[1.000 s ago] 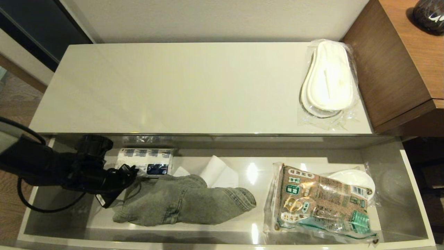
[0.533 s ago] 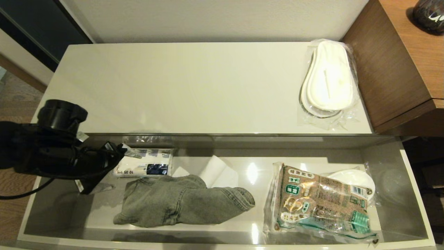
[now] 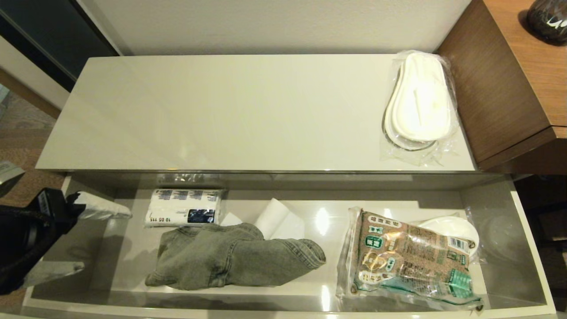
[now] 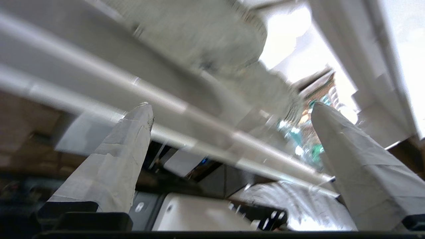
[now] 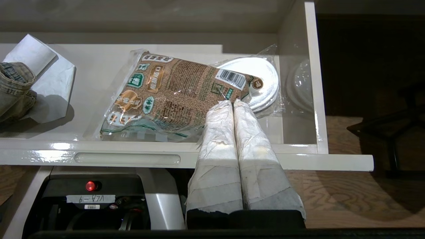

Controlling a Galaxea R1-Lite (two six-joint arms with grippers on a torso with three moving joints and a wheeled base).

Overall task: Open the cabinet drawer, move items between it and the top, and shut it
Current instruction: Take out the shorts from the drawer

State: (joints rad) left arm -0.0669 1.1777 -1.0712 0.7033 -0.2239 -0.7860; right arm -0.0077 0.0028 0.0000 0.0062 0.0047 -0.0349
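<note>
The drawer [image 3: 527, 248] is pulled out, jeans [image 3: 230, 257] lying left of its middle, slippers [image 3: 418, 99] at the top's [image 3: 221, 110] right end. The left gripper [image 3: 95, 235], spread wide and empty at the drawer's left end, should be lowered squarely over the denim; the right gripper [image 5: 233, 103] is pressed together, empty.

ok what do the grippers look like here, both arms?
Left gripper: black body, two long tapered fingers wrapped in wrinkled grey-white tape, black mounts at the base. Right gripper: same taped fingers, tape dirtier and greyer toward the black base.
</note>
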